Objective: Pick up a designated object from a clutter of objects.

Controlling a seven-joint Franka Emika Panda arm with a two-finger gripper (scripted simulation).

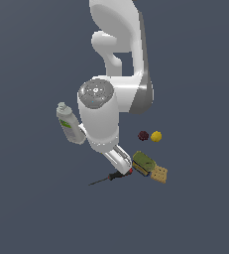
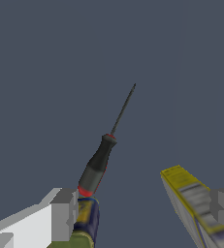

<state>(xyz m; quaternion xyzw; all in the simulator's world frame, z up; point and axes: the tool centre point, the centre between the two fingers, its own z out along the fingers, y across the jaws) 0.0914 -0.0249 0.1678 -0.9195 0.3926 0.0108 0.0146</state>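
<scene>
Jaws: spread wide, holding nothing; one grey finger and the other finger show at the edge of the wrist view.

Screwdriver: black handle, red band at the butt, thin dark shaft. Lies flat on the tabletop, apart from both fingers. Its butt sits just ahead of one finger, toward that side of the gap and not centred; its shaft points away from the jaws.

Can: green top, blue side; just beside that same finger, right behind the screwdriver's butt; touching cannot be told.

Carton: white and yellow, just beside the other finger.

Bottle: white, green label, well apart from the jaws.

Balls: dark red ball and yellow ball, side by side, apart from the jaws.
</scene>
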